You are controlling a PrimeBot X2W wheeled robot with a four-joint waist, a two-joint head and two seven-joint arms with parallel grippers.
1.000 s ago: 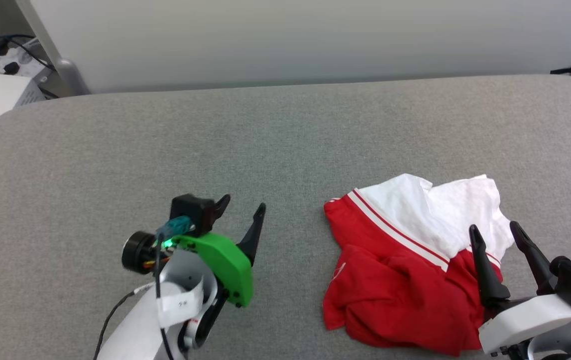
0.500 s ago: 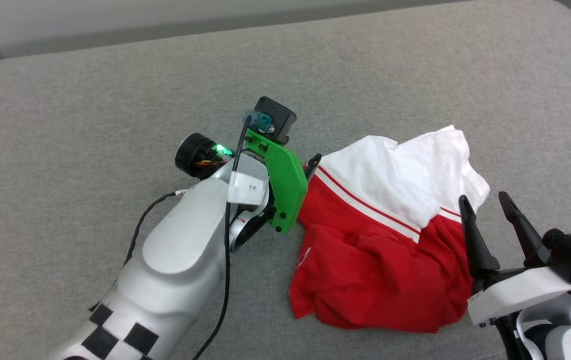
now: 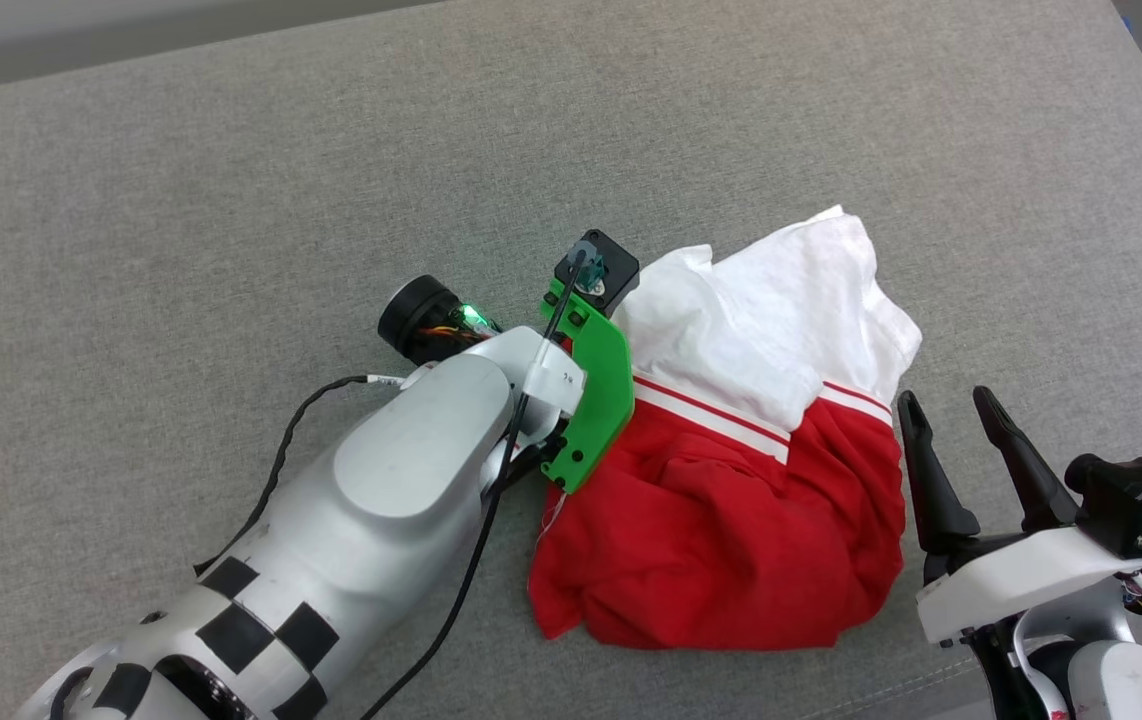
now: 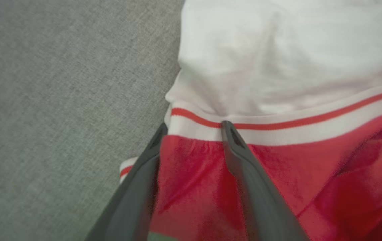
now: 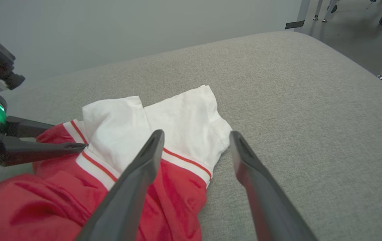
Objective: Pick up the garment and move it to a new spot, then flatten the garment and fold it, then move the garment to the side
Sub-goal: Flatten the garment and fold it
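Shift vs 1 s ago: left gripper (image 4: 192, 129), then well left of garment (image 3: 731, 540), now at its left edge, spread astride striped trim (image 4: 278, 127); right gripper (image 3: 946, 405) spread, just right of garment on grey pad (image 3: 231, 150).

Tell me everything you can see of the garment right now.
The garment is a soft, thin red jersey with white sleeves and red-and-white striped trim. It lies crumpled in a heap on the grey fabric surface, with the white part farthest from the robot. The left gripper, open, straddles its striped edge and touches the cloth. The right gripper is open beside it.
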